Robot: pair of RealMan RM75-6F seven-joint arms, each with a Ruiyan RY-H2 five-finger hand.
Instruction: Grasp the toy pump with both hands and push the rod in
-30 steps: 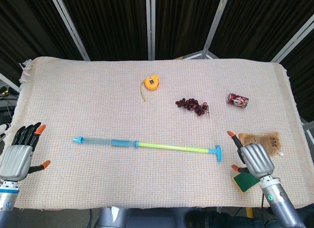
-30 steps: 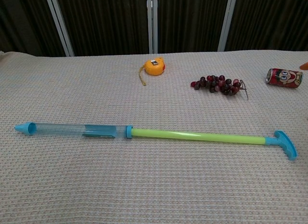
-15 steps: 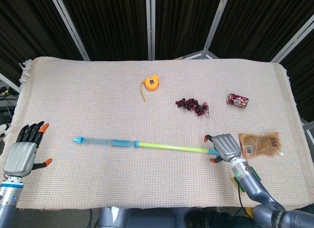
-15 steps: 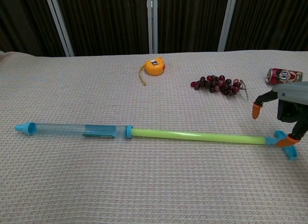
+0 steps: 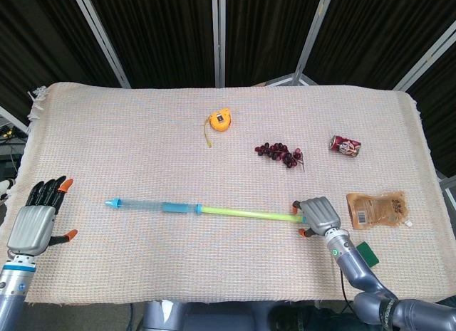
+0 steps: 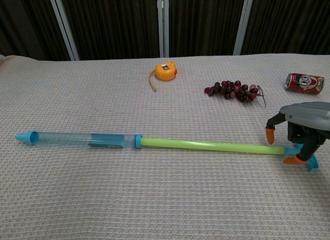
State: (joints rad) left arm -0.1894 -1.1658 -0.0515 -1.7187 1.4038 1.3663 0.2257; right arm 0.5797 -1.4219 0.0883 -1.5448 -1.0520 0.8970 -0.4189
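The toy pump lies flat across the front of the table, its clear blue barrel to the left. The green rod is drawn far out to the right. My right hand hovers over the rod's end, covering most of the blue T-handle. One fingertip is behind the rod and the thumb in front; they straddle it without closing. My left hand is spread open at the table's left edge, well left of the pump's nozzle, and appears only in the head view.
An orange tape measure, a bunch of dark grapes and a red can lie further back. A brown pouch and a green sponge sit right of my right hand.
My right hand has swung left from the front right corner, off the green sponge, onto the pump's handle end and lowered around the rod. The left hand barely moved.
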